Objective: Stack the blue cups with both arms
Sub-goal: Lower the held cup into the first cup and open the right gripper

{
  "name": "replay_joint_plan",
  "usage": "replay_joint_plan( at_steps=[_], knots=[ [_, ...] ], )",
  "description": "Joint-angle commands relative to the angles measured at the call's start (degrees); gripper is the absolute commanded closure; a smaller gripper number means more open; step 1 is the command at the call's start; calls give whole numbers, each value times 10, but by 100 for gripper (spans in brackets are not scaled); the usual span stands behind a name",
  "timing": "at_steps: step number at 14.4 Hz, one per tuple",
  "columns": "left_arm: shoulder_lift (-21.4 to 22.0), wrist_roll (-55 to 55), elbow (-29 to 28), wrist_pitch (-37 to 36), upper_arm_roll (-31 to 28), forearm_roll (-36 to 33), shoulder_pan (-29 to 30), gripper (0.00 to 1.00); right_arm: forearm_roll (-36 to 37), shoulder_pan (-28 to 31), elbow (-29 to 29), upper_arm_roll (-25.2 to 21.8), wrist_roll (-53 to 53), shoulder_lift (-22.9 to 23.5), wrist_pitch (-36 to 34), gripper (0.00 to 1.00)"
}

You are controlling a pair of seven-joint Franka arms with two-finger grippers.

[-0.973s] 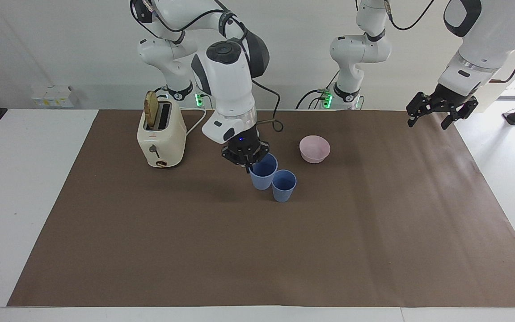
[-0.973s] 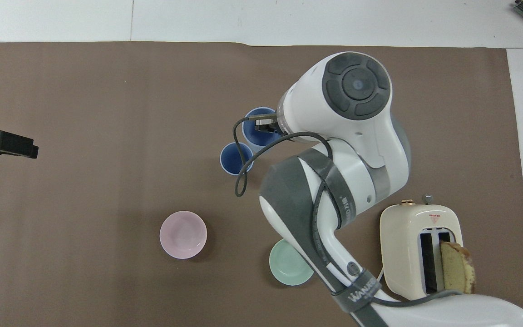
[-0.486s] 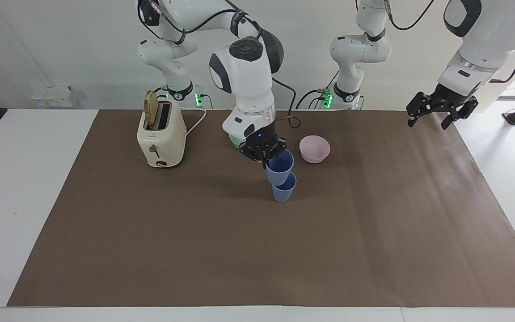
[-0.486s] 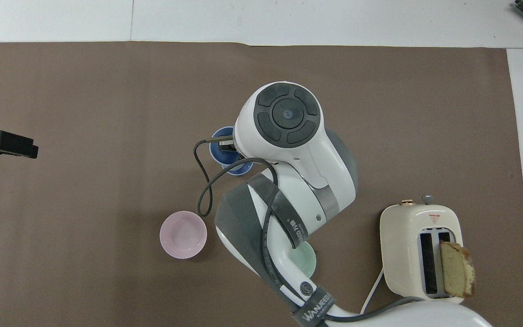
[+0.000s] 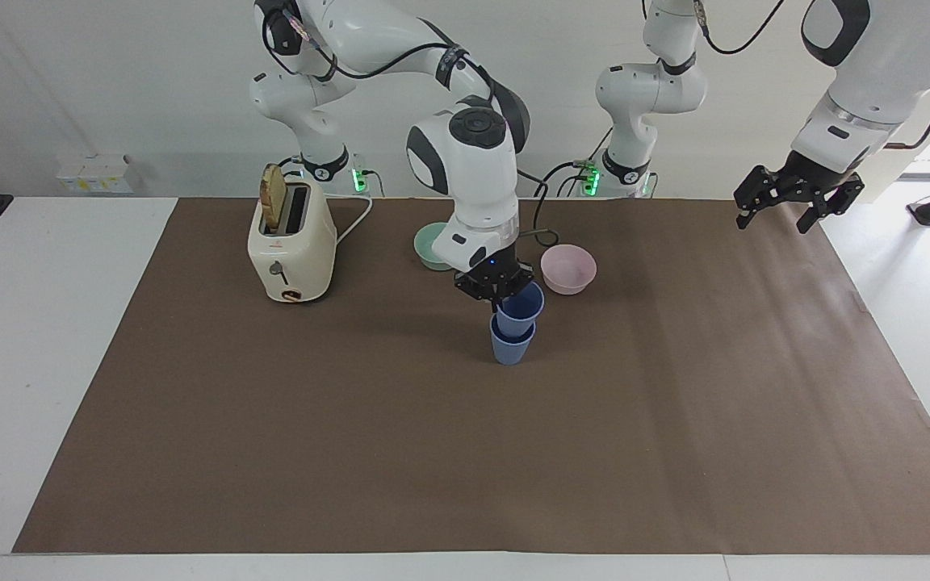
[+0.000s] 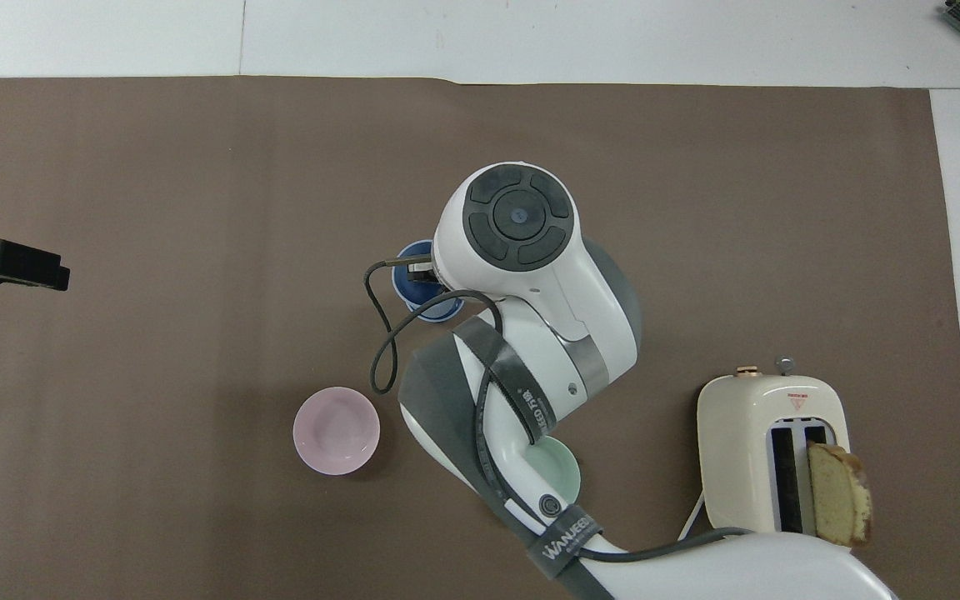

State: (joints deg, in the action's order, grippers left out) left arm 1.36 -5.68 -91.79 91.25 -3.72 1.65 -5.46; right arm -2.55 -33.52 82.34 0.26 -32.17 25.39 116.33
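My right gripper [image 5: 500,291] is shut on the rim of one blue cup [image 5: 521,307]. It holds the cup slightly tilted, with its base inside the mouth of the second blue cup [image 5: 511,348], which stands upright on the brown mat. In the overhead view the right arm covers most of both cups; part of the held cup [image 6: 410,282] and a sliver of the lower cup's rim [image 6: 440,313] show. My left gripper [image 5: 796,203] waits open and empty, raised over the mat's edge at the left arm's end; it also shows in the overhead view [image 6: 7,263].
A pink bowl [image 5: 567,268] sits beside the cups, nearer the robots. A teal bowl [image 5: 433,244] lies nearer the robots still, partly under the right arm. A cream toaster [image 5: 291,246] with a bread slice stands toward the right arm's end.
My right gripper carried its blue cup over the other blue cup and lowered its base into that cup's mouth. The left arm has not moved.
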Motion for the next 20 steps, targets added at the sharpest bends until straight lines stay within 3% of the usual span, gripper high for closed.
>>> replay_joint_plan(
  at_steps=[1,4,5,6,7,12,15,20],
  knots=[
    [3,-4,7,-9,6,-7,10,0,8,2,6,2,-20,5,20,100],
    [3,-4,7,-10,6,-7,9,0,10,2,27,2,-21,6,41,100],
    [3,-4,7,-10,6,-7,9,0,8,2,29,2,-26,7,44,60],
    [3,-4,7,-10,6,-7,9,0,10,2,28,2,-35,6,44,11],
    [3,-3,7,-10,6,-7,10,0,10,0,26,2,-40,6,43,0],
    [3,-4,7,-7,6,-7,9,0,8,10,16,-4,-50,-3,22,0],
    [3,-3,7,-10,6,-7,9,0,10,34,16,-7,-44,-39,-12,0],
    [3,-3,7,-7,6,-7,9,0,25,78,-13,-9,5,-85,-127,0]
  ],
)
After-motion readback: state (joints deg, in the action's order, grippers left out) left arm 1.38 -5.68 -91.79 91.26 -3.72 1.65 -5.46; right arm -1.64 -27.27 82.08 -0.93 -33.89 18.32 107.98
